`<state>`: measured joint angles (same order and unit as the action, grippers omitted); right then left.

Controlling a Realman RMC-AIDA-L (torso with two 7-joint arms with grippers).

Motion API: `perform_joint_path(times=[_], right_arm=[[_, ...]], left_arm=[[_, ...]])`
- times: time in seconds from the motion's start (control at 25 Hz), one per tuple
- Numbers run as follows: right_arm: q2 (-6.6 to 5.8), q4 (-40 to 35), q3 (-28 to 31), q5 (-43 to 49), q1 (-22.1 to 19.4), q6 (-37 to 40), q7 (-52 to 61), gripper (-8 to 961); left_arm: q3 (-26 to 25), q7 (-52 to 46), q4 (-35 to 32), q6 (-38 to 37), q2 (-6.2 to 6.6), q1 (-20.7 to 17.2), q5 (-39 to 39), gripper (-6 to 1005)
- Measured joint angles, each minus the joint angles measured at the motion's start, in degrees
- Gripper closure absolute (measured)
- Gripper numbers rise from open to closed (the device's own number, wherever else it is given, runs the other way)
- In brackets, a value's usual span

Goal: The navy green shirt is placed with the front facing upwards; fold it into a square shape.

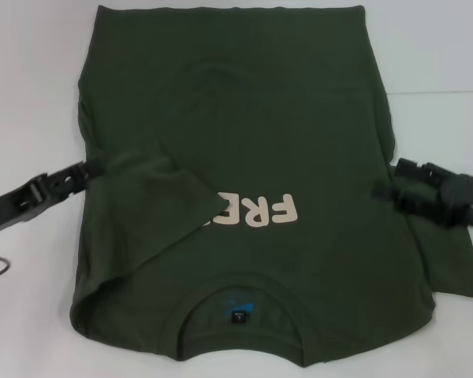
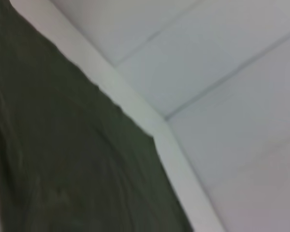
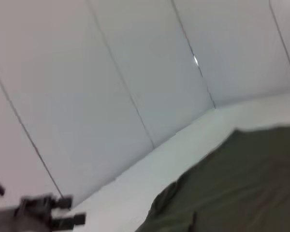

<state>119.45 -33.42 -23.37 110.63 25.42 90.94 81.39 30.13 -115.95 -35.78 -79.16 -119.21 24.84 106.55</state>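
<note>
Table [image 1: 31, 79], white and flat, carries the dark olive-green cotton T-shirt [image 1: 244, 118] spread face up, collar nearest the robot, so its sides can fold inward. Its left sleeve already lies across the chest, hiding part of the cream lettering [image 1: 260, 211]. The left gripper [image 1: 94, 168] meets that edge, the right gripper [image 1: 388, 191] the opposite one; neither is clamped

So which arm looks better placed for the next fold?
Probably the right. The left sleeve of the dark olive-green cotton T-shirt already lies folded over its cream lettering, beside the left gripper; the right sleeve is still spread out, next to the right gripper.
</note>
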Motion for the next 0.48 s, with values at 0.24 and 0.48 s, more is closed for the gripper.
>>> perform_joint_path(times=[0.24, 0.48], right_arm=[[-3.36, -12.3, -6.2, 3.2, 2.8, 1.7, 28.6, 13], [-7.66, -20.7, -8.6, 10.5, 6.2, 5.3, 51.8, 13]], left_arm=[[-6.5, 2.8, -4.0, -10.2, 1.66, -0.1, 9.5, 271], [-7.0, 7.4, -9.4, -17.7, 2.31, -0.5, 14.9, 275]])
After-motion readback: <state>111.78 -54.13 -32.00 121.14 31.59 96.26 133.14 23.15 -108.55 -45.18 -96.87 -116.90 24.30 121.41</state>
